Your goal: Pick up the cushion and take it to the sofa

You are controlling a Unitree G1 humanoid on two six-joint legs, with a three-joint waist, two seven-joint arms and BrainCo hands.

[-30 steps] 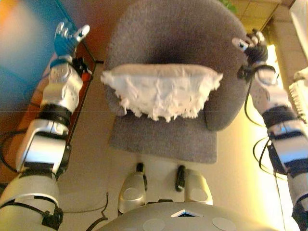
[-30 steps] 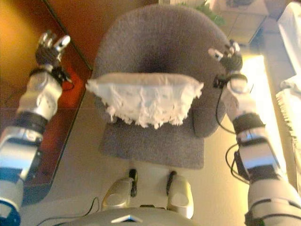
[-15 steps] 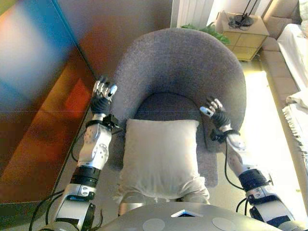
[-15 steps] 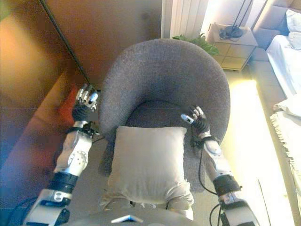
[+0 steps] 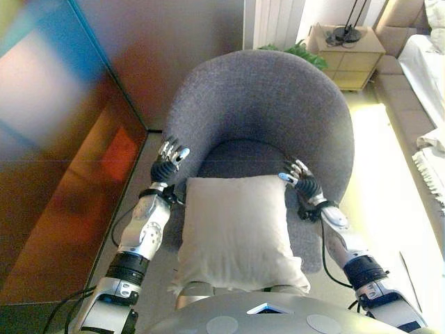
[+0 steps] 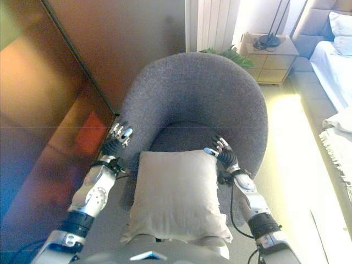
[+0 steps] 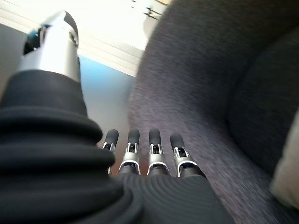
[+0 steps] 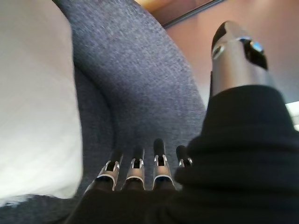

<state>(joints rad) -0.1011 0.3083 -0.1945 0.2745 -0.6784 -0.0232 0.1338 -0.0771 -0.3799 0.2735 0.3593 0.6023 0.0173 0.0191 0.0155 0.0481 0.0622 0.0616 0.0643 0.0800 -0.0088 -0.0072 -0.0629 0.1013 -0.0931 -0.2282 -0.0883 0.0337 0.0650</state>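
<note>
A pale beige cushion (image 5: 236,229) lies flat on the seat of a round grey armchair (image 5: 264,97), its near edge hanging over the seat's front. My left hand (image 5: 169,156) is beside the cushion's far left corner, against the chair's side. It is open with straight fingers (image 7: 140,149), and a strip of cushion (image 7: 287,177) shows past them. My right hand (image 5: 299,179) hovers at the far right corner, also open. Its fingers (image 8: 135,170) point at the chair's inner wall, with the cushion (image 8: 32,93) alongside. Neither hand holds anything.
A dark brown glossy panel (image 5: 62,160) runs along the left. Behind the chair stand a white radiator (image 5: 274,21), a green plant (image 5: 299,50) and a yellow bedside cabinet (image 5: 348,49). A white-covered bed or sofa (image 6: 335,66) and a fringed throw (image 5: 431,160) lie at the right.
The view has lifted. The cushion, earlier crosswise with a ragged edge showing, now lies flat and lengthwise on the seat. Both hands have come in from wide apart to its far corners.
</note>
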